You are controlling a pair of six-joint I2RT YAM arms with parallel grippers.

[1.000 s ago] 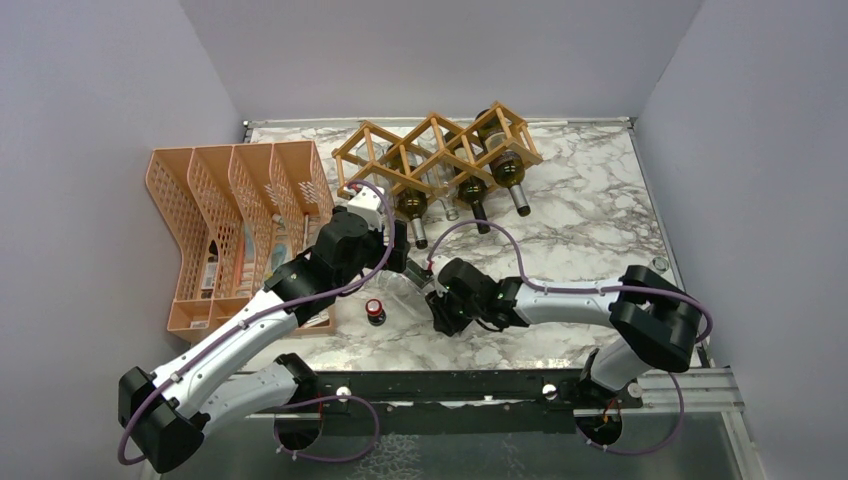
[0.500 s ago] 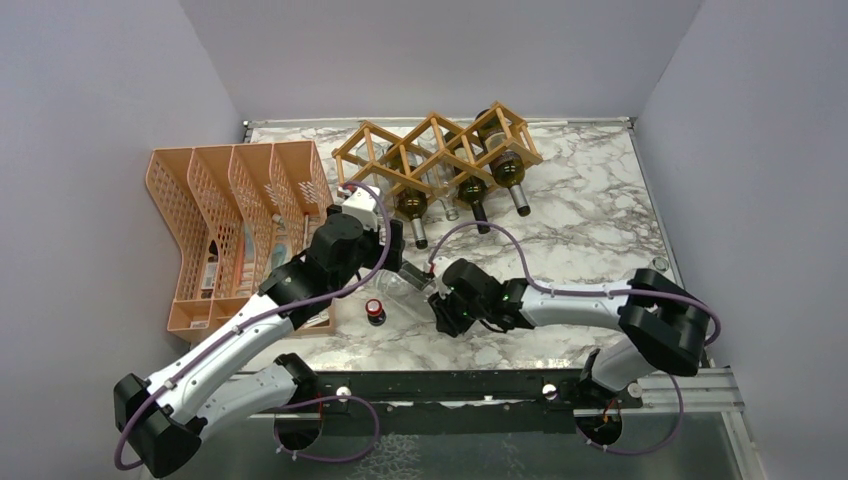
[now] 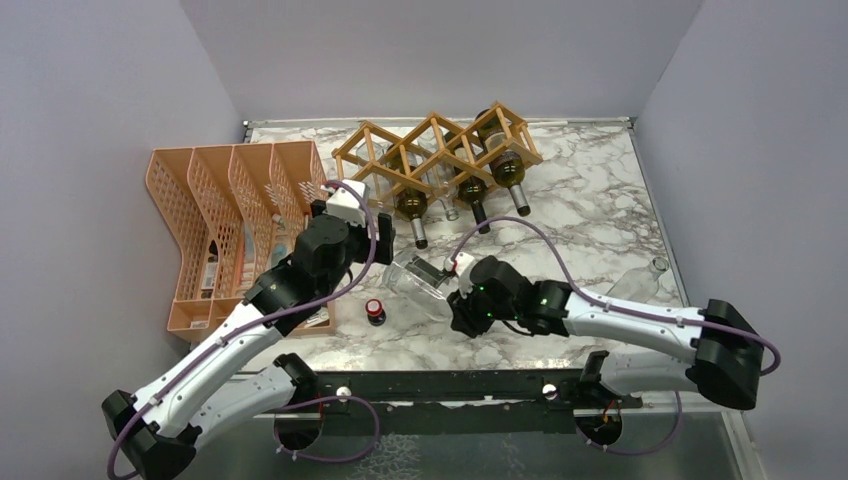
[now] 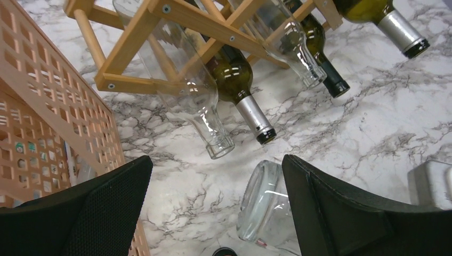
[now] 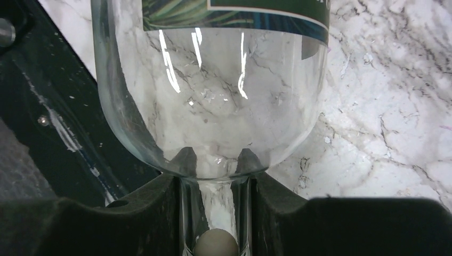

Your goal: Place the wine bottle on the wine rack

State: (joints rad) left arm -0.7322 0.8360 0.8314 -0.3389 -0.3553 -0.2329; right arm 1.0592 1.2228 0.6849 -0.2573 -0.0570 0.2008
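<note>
The wine bottle [image 3: 412, 280] is clear glass with a dark label and is held up near the table's middle, its base toward the left arm. My right gripper [image 3: 452, 292] is shut on its neck; in the right wrist view both fingers clamp the neck [image 5: 216, 213] below the rounded shoulder [image 5: 213, 96]. My left gripper [image 3: 381, 236] hangs open just behind the bottle, and its wide-apart fingers [image 4: 101, 208] frame the bottle's base [image 4: 266, 202] without touching it. The wooden wine rack [image 3: 437, 148] stands at the back and holds dark and clear bottles [image 4: 234, 80].
An orange mesh file organiser [image 3: 232, 215] fills the left side, close beside the left arm. A small red-topped cap [image 3: 375, 310] sits on the marble in front of the bottle. Another clear bottle [image 3: 640, 280] lies near the right edge.
The right gripper has stayed closed on the bottle's neck and risen. The left gripper has risen a little, still open.
</note>
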